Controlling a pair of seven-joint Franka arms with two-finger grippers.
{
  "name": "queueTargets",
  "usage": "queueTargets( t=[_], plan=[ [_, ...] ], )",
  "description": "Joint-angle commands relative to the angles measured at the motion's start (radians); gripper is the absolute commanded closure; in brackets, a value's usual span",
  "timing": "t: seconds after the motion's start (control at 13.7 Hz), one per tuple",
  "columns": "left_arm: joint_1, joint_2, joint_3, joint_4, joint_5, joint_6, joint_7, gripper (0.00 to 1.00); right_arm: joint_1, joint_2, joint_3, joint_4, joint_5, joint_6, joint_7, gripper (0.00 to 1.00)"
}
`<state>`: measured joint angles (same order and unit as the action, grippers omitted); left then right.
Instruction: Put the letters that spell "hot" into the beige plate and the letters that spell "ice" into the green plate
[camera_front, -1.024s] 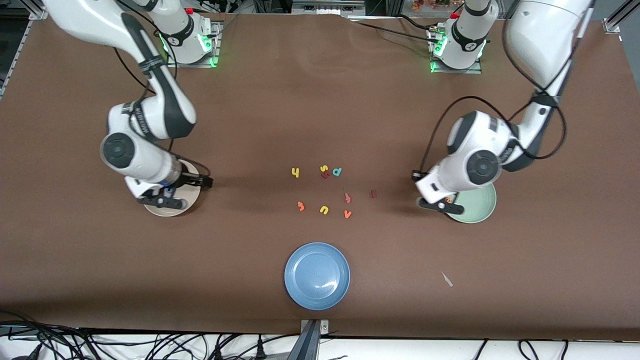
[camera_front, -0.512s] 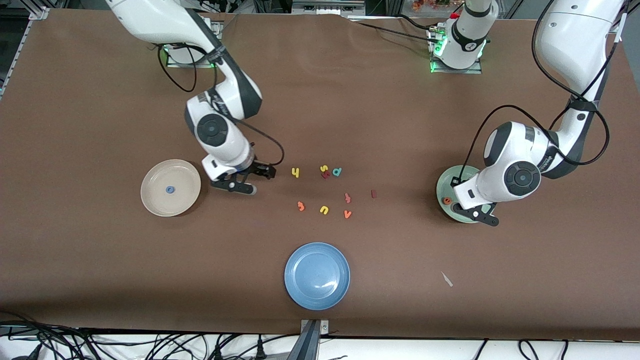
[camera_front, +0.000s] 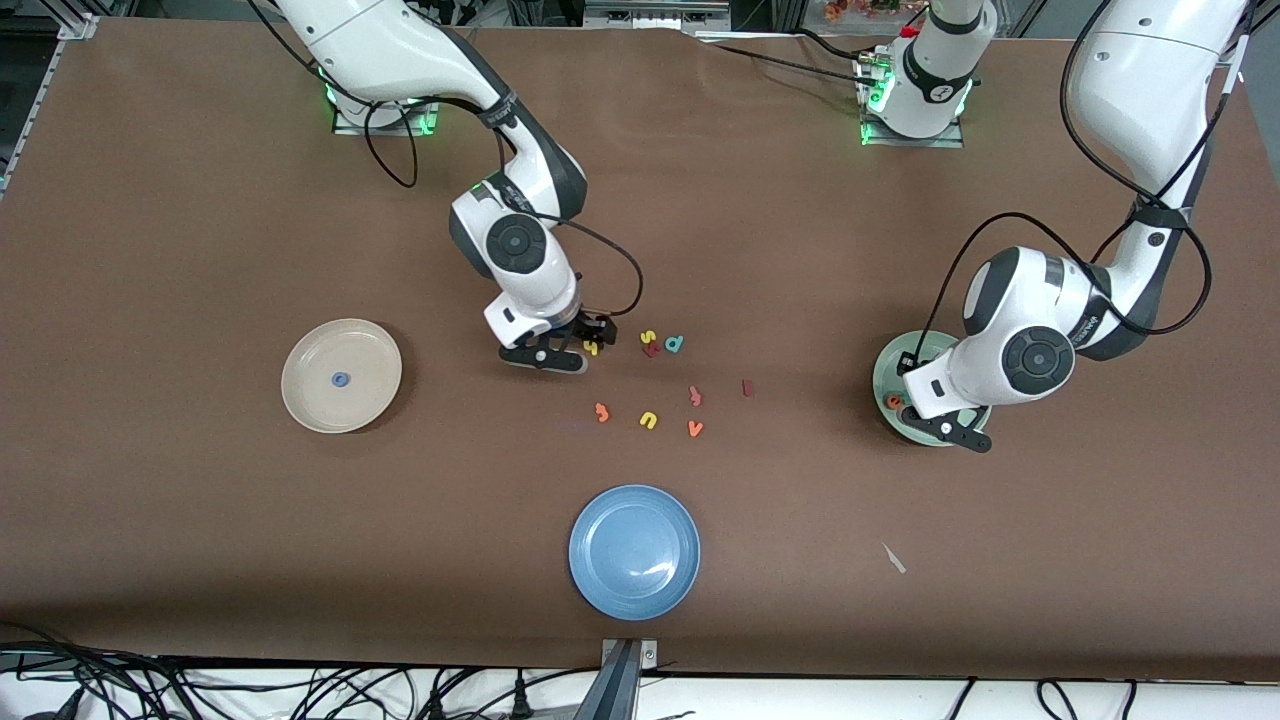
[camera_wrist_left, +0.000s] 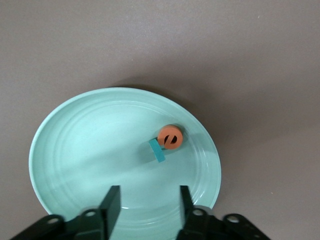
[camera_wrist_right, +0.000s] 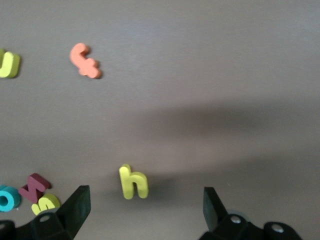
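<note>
1. The right gripper (camera_front: 565, 352), fingers spread wide and holding nothing, hangs over the yellow h (camera_wrist_right: 133, 182).
2. In the right wrist view the h sits between the fingertips, toward the one at 9 o'clock, stem pointing to 12.
3. The blue o (camera_front: 340, 379) lies in the beige plate (camera_front: 310, 400).
4. The left gripper (camera_wrist_left: 147, 205), partly parted and empty, hangs over the green plate (camera_wrist_left: 75, 150) holding the orange e (camera_wrist_left: 170, 137) and teal i (camera_wrist_left: 157, 150).

Even overhead light, soft shadows, slight wrist-view blur.
</note>
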<state>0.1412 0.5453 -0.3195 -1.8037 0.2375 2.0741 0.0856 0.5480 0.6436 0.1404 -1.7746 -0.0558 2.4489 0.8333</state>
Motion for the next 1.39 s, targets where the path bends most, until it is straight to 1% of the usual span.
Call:
queueTargets(
  t=[0.0,0.07,0.15,0.22,0.37,0.44,0.51,0.66,0.88,1.1,1.17,1.24,1.32],
  plan=[
    [-0.006,-0.008,-0.036,0.006,-0.019,-0.014,-0.006,0.00,0.018,0.083,-0.010,0.078,-0.067,-0.005,0.006,0.00],
    [-0.006,-0.008,-0.053,0.006,-0.074,-0.014,-0.015,0.00,0.018,0.106,-0.012,0.099,-0.076,-0.005,0.003,0.01],
    [-0.020,-0.007,-0.055,0.009,-0.134,-0.011,-0.024,0.00,0.020,0.123,-0.012,0.121,-0.076,-0.008,0.004,0.01],
    [-0.050,-0.002,-0.056,0.021,-0.171,-0.005,-0.024,0.00,0.020,0.129,-0.010,0.127,-0.076,-0.008,0.006,0.03],
    [-0.145,0.027,-0.053,0.104,-0.182,-0.005,-0.058,0.00,0.020,0.128,-0.012,0.129,-0.065,-0.020,0.004,0.12],
    [-0.175,0.042,-0.053,0.130,-0.181,-0.005,-0.131,0.00,0.020,0.128,-0.010,0.130,-0.061,-0.042,0.007,0.17],
    [-0.208,0.056,-0.053,0.136,-0.172,-0.005,-0.227,0.00,0.020,0.126,-0.010,0.142,-0.059,-0.063,0.010,0.19],
    [-0.256,0.068,-0.053,0.141,-0.175,0.001,-0.321,0.00,0.021,0.125,-0.007,0.161,-0.058,-0.109,0.032,0.20],
    [-0.259,0.129,-0.049,0.193,-0.175,0.029,-0.339,0.00,0.030,0.122,-0.002,0.162,-0.056,-0.123,0.050,0.22],
    [-0.261,0.148,-0.046,0.207,-0.172,0.024,-0.342,0.00,0.036,0.122,-0.001,0.162,-0.055,-0.123,0.050,0.28],
    [-0.268,0.157,-0.046,0.205,-0.172,0.030,-0.355,0.00,0.036,0.122,-0.001,0.164,-0.055,-0.123,0.049,0.34],
    [-0.291,0.168,-0.046,0.207,-0.172,0.038,-0.391,0.00,0.035,0.120,-0.001,0.164,-0.058,-0.123,0.043,0.42],
    [-0.316,0.173,-0.043,0.205,-0.172,0.070,-0.439,0.00,0.035,0.120,-0.001,0.169,-0.058,-0.122,0.043,0.46]
  ],
)
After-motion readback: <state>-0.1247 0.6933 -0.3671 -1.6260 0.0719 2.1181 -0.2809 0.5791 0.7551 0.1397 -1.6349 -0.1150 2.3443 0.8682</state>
